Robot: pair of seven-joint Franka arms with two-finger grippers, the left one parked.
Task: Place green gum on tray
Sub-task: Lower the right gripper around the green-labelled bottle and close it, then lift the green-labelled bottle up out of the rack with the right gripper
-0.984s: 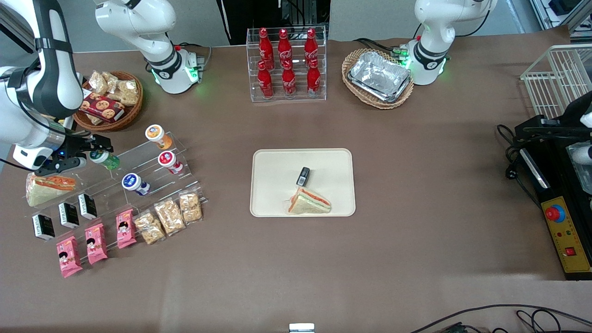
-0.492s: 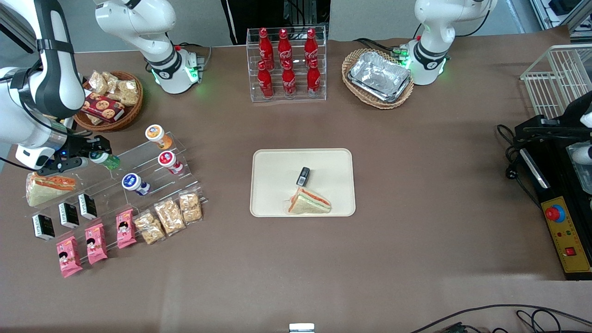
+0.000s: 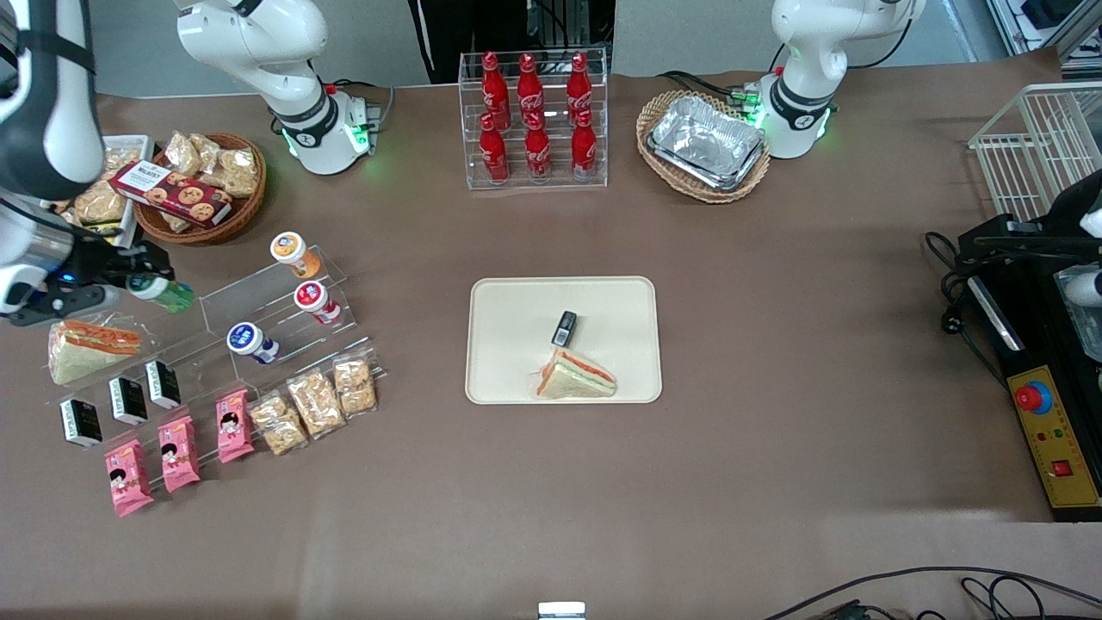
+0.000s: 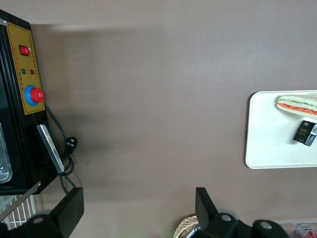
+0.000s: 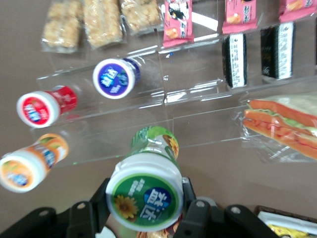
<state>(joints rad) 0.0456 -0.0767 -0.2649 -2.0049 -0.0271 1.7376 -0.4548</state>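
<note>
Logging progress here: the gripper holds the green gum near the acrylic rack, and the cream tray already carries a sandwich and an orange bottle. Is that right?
Not quite. In the front view the tray carries a sandwich and a small black packet, not an orange bottle. The gripper does hold the green gum near the acrylic rack.

Brown table surface [image 3: 775,482] fills nearly the whole front view, matte, evenly lit. Grey floor strip shows along the edge farthest from the front camera. Black control box [image 3: 1046,430] with red button toward parked arm's end, white wire rack [image 3: 1037,142] farther from the camera.
</note>
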